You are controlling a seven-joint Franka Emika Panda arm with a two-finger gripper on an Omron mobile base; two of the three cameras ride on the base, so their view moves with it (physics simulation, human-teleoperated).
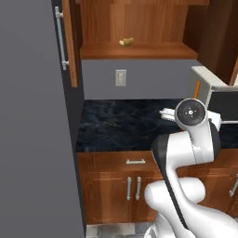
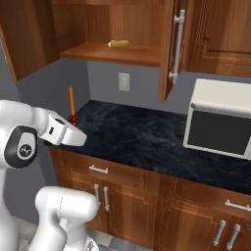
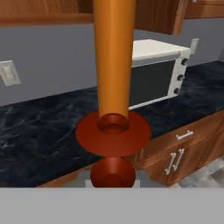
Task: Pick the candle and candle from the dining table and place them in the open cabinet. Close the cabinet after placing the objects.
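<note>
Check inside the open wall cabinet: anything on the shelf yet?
One small yellow banana-like fruit lies on the cabinet lower shelf. No candle there; the orange candle is upright in the pincer, over the counter. The open door covers the shelf's right end.

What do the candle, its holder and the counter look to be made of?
Candle: smooth matte orange, probably wax. Holder: dark red with a soft sheen, perhaps glazed ceramic or plastic; cannot tell which. Counter: polished black stone, going by its pale veining.
</note>
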